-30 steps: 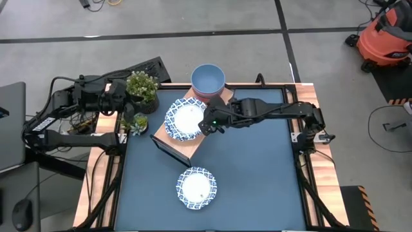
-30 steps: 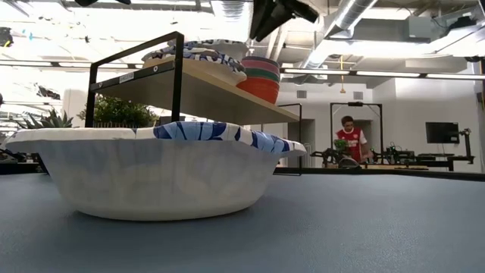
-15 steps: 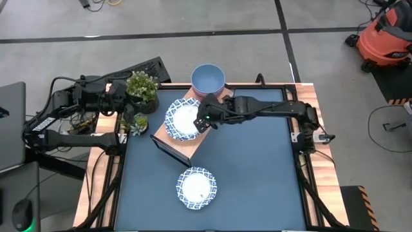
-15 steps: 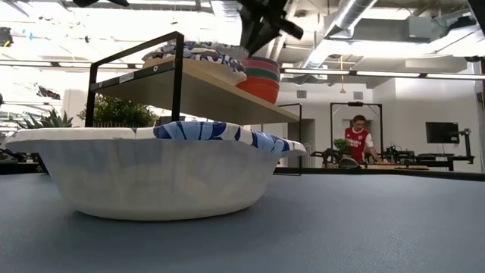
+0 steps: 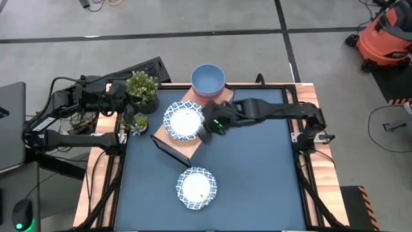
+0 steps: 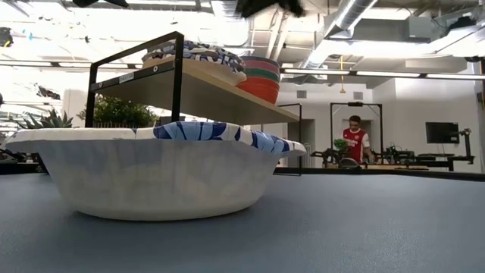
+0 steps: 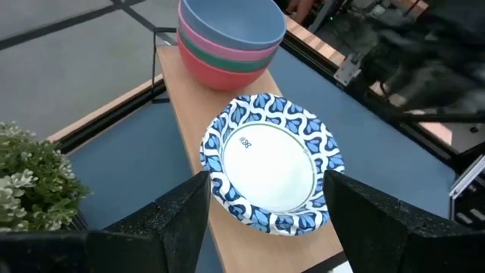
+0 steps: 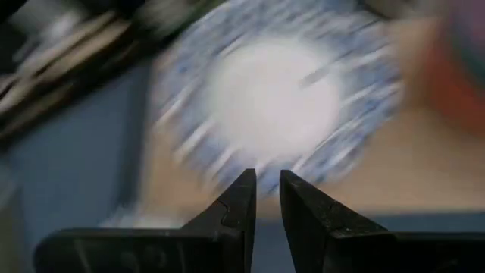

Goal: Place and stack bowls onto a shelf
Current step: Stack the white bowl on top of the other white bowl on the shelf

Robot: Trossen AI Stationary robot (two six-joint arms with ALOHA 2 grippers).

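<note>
The shelf (image 5: 191,147) crosses the table's far left part, with two stacks on its board. One is white bowls with blue patterned rims (image 7: 269,161), the other small plain bowls with a light blue one on top (image 7: 231,34). A further patterned bowl (image 5: 197,187) rests on its base on the blue tabletop near the front edge. My right gripper (image 8: 267,182) hovers above the shelf by the near right rim of the patterned stack, blurred in the high view (image 5: 207,131); a narrow gap shows between its fingers, with nothing in it. My left gripper (image 7: 265,178) waits open at the table's far left.
Two potted plants (image 5: 142,87) (image 5: 138,122) stand at the far left corner beside the shelf. An orange vacuum (image 5: 383,38) is on the floor off the table. A person (image 6: 351,140) stands far back in the room.
My right gripper first dipped a little toward the patterned stack and the table's left, then rose and drew back toward the near edge, turning at the wrist. Its finger gap shows no change. The top patterned bowl on the shelf settled down into its stack; the plain bowls stayed put.
</note>
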